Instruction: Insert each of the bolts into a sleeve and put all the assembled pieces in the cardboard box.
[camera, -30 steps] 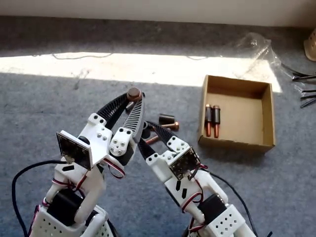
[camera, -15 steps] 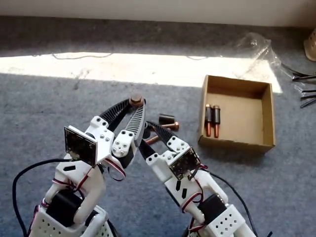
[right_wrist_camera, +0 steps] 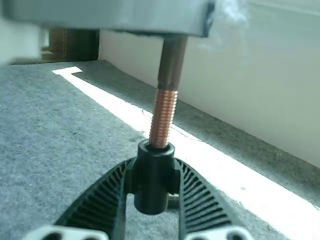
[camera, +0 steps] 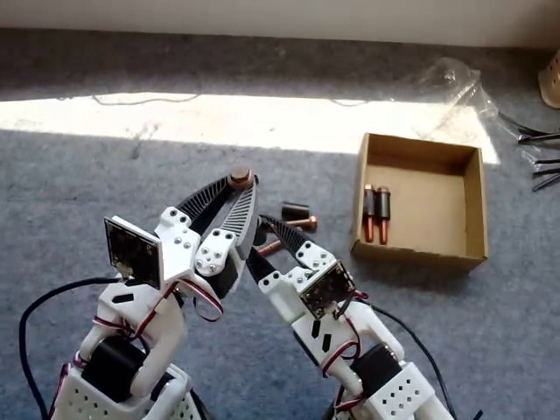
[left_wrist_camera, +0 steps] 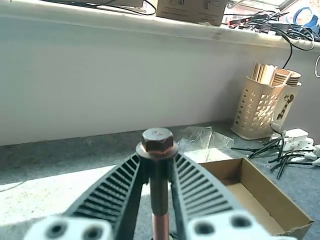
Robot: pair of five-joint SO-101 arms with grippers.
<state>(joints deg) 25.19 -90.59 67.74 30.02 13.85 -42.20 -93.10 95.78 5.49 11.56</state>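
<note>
Bolt (left_wrist_camera: 157,145): brown flanged hex head up, dark plain shank, copper thread at the lower end. Left tool (left_wrist_camera: 158,167) pinches it on the shank just under the head, ribbed black fingers (left_wrist_camera: 120,192) pressed in from both sides. In the high view the bolt (camera: 240,176) sits at the tip of the left tool (camera: 234,191), lifted above the worktop (camera: 87,201), left of the cardboard box (camera: 418,254).

Sleeve (right_wrist_camera: 152,182): short black cylinder, upright, pinched by the right tool (right_wrist_camera: 153,172) directly under the bolt (right_wrist_camera: 162,117). The copper thread end meets the sleeve's top opening; depth inside cannot be told. In the high view the right tool (camera: 262,238) angles in from the right and its tips go under the left tool's fingers, which hide the sleeve there.

Box is open-topped, on the right. Two assembled pieces (camera: 376,213) lie side by side by its left wall, black sleeves at the far end, copper ends near.

Between tools and box on the grey worktop: a loose black sleeve (camera: 296,211), a copper bolt (camera: 304,224) just beside it, another copper bolt (camera: 269,248) by the right tool.

Clear plastic bag (camera: 446,79) far right. Black cable ties (camera: 538,162) right of the box. Slotted beige basket (left_wrist_camera: 262,107) by the wall.
</note>
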